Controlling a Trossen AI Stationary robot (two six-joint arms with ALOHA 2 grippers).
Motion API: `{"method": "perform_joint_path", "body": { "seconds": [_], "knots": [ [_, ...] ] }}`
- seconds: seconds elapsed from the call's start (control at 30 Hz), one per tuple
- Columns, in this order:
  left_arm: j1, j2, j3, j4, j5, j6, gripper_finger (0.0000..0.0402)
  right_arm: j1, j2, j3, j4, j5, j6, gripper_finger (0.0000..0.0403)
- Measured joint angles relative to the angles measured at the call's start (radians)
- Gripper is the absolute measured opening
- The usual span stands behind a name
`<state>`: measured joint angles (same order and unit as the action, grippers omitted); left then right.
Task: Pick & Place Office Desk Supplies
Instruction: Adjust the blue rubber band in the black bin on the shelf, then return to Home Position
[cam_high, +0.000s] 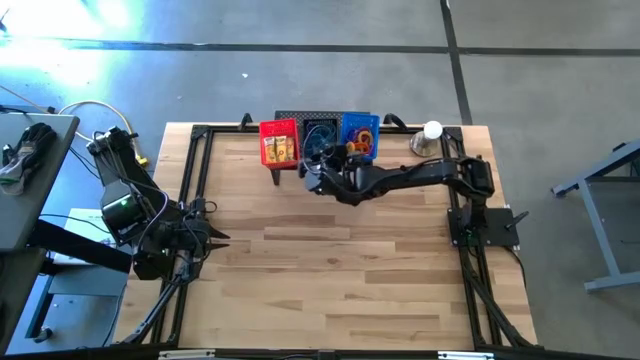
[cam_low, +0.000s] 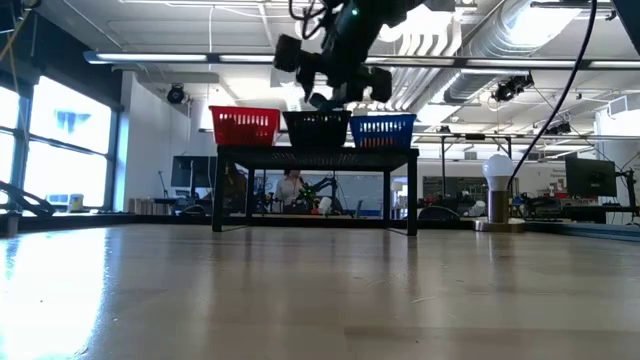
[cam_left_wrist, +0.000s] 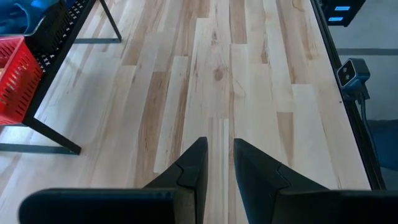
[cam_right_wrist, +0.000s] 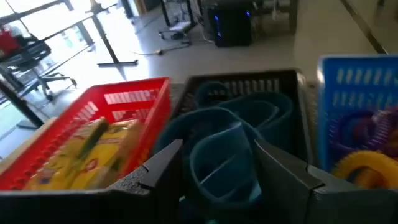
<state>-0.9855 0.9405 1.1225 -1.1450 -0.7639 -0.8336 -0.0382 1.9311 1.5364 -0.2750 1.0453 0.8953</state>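
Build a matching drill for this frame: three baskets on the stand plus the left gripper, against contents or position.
Column 1:
1. red basket
2. black basket
3. blue basket
4. left gripper

Column 2:
A. teal band-like loops
B. over bare table, away from the stand
C. yellow blocks
D. purple and yellow rings

Pairs: 1-C, 2-A, 3-D, 4-B

- No legible text, label, brand, number or sign is found in any view.
- Markings on the yellow blocks (cam_right_wrist: 93, 152) cannot be read.
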Motion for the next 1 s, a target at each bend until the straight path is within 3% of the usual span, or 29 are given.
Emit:
{"method": "perform_joint_path", "body": {
  "seconds": [0.27, 0.63, 0.7, 0.8, 0.9, 1.0],
  "knots": [
    [0.000, 0.000, 0.000, 0.000, 0.000, 0.002, 0.0071, -0.003, -0.050, 0.001, -0.069, -0.024, 0.072, 0.0180],
    [0.000, 0.001, 0.000, 0.000, -0.001, 0.003, 0.0071, -0.042, -0.126, 0.001, -0.013, -0.160, -0.040, 0.0181],
    [0.000, 0.001, 0.000, -0.001, -0.001, 0.003, 0.0071, -0.041, -0.130, -0.002, 0.001, -0.185, -0.105, 0.0181],
    [0.000, 0.001, 0.000, -0.008, -0.001, 0.017, 0.0071, -0.027, -0.158, 0.002, 0.063, -0.304, -0.311, 0.0178],
    [0.000, 0.005, 0.000, -0.008, 0.000, 0.053, 0.0071, 0.005, -0.212, 0.000, 0.010, -0.399, -0.429, 0.0161],
    [0.001, 0.011, 0.000, -0.007, 0.000, 0.075, 0.0071, 0.060, -0.275, -0.002, -0.112, -0.421, -0.479, 0.0126]
  ]
}}
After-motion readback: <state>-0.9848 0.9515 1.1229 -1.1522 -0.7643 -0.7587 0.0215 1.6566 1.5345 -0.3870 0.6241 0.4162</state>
